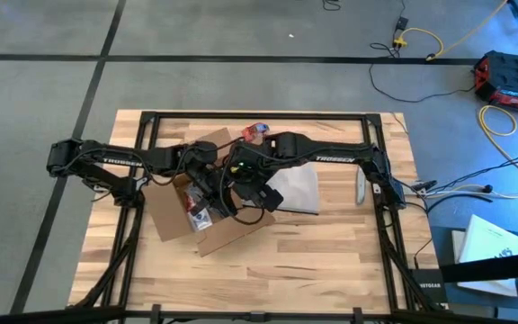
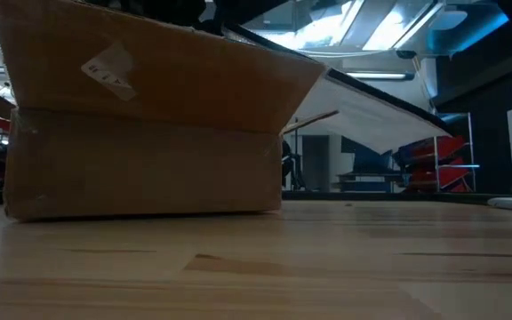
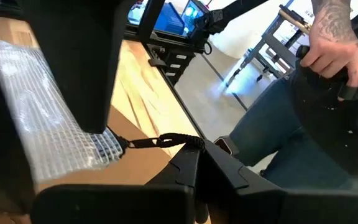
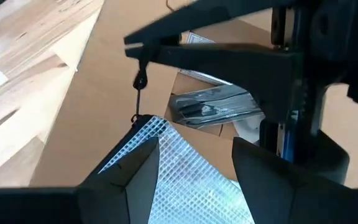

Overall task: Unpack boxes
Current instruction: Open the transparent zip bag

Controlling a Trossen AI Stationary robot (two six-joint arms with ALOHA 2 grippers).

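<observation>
Two dark arms reach in over the wooden desk [image 1: 331, 234] and meet above its middle, over the open cardboard box [image 1: 174, 220]. Its flaps are spread, one lying toward the near edge of the desk; the low view shows its brown side wall standing on the desk with a strip of clear tape on the raised flap.

Beside the box, on its right, a flat pale sheet or bag [image 1: 297, 191] hangs above the desk under the right arm.

Inside the box lies a dark object wrapped in clear plastic [image 4: 213, 109].

Smaller still, the left gripper [image 1: 207, 205] hangs over the box opening with its jaws fully closed; a clear gridded plastic bag [image 3: 42, 118] sits at them, though whether they pinch it cannot be told. The right gripper [image 4: 188, 165] hovers close by over the same opening, jaws partly apart with the gridded bag lying between the fingers; a firm grip cannot be told.

Beyond the desk edge, the left wrist view shows a person's hand [image 3: 331, 46].

A small red-and-blue object [image 1: 256, 131] rests near the far edge of the desk.
</observation>
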